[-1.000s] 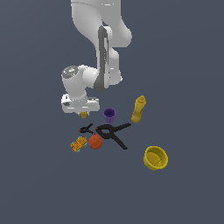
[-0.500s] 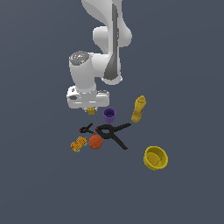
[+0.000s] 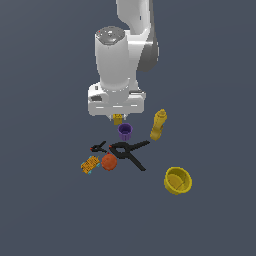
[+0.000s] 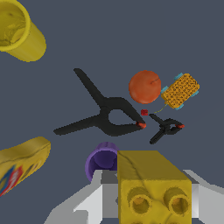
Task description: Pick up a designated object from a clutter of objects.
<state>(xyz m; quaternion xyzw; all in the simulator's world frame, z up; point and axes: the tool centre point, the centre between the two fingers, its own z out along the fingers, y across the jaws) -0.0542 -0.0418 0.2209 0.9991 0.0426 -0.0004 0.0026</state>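
Note:
My gripper (image 3: pixel 118 117) is shut on the tiny yellow-orange studded brick (image 3: pixel 118 119) and holds it in the air, just above and behind the purple cup (image 3: pixel 125 132). In the wrist view the brick (image 4: pixel 153 179) fills the space between my two light grey fingers (image 4: pixel 98 194), with its round studs facing the camera. The rest of the clutter lies below. It holds a large black clamp (image 3: pixel 129 150), a small black clamp (image 3: pixel 98 148), an orange ball (image 3: pixel 109 162) and a patterned box (image 3: pixel 90 164).
A yellow bottle (image 3: pixel 158 125) lies on the exterior view's right of the cup. A yellow bowl (image 3: pixel 178 180) stands further right and nearer. The wrist view shows the cup (image 4: pixel 101 159), bottle (image 4: pixel 22 162), bowl (image 4: pixel 19 30), large clamp (image 4: pixel 107 113), ball (image 4: pixel 145 86) and box (image 4: pixel 180 90).
My gripper has moved to the exterior view's right and slightly up with the brick in it, ending near the purple cup. The other objects have not moved.

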